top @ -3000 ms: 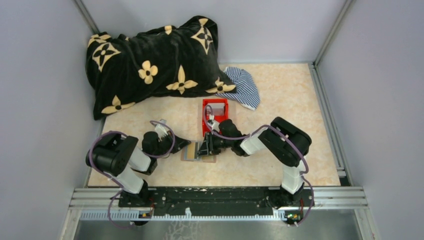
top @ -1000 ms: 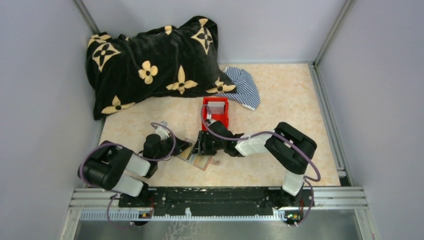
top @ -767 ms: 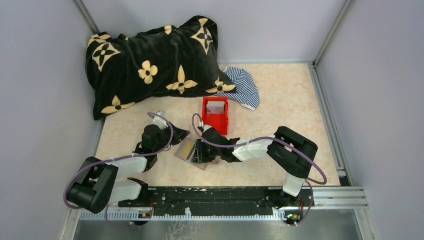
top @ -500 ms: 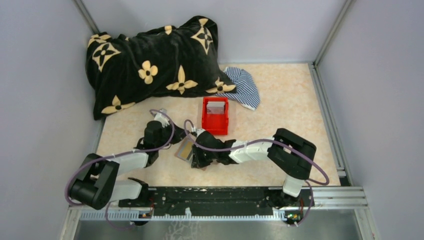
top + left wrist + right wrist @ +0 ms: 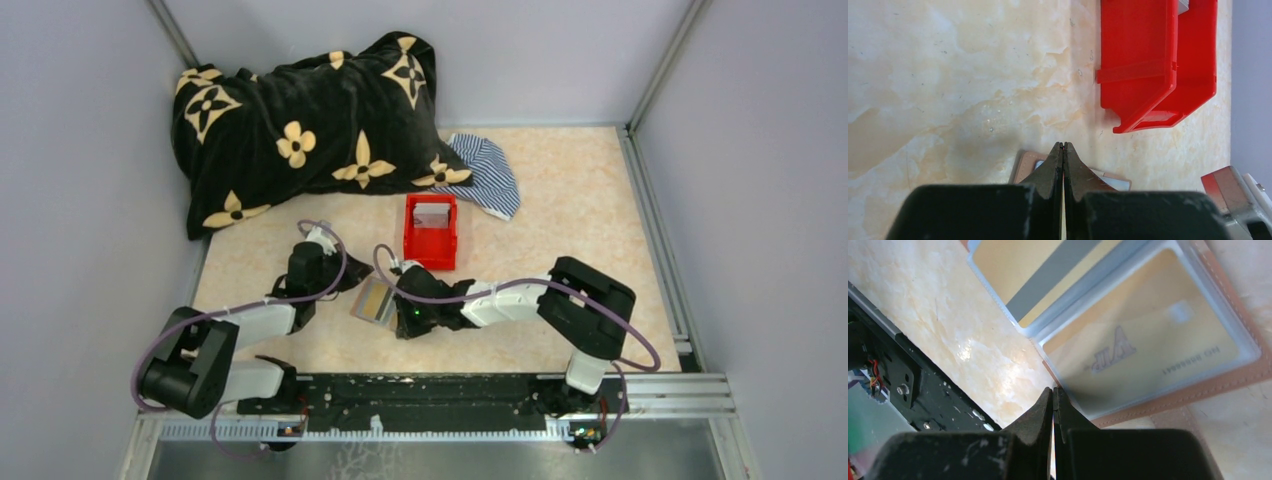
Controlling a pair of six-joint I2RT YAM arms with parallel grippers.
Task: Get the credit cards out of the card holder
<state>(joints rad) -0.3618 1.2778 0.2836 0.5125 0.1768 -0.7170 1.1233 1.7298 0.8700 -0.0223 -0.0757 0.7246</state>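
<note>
The right gripper (image 5: 1053, 389) is shut, its dark fingers meeting tip to tip at the near edge of the card holder (image 5: 1198, 386), right where a clear pocket ends. Whether the tips pinch the pocket's rim or anything else cannot be told. Just beyond them the credit cards (image 5: 1143, 345) sit in the holder's see-through sleeves: a gold one marked "VIP" in the nearer pocket, and a gold one with a grey stripe in the next.

The left gripper (image 5: 1063, 146) is also closed, with its fingertips over the brown far corner of the open holder. The views do not show if it grips that corner.

From above, the holder lies open on the marbled cream table (image 5: 560, 200) between the two grippers, near the front rail. A red plastic bin (image 5: 431, 232) stands just behind it. A black pillow with tan flower shapes (image 5: 300, 120) fills the back left, with a striped cloth (image 5: 487, 172) beside it.
</note>
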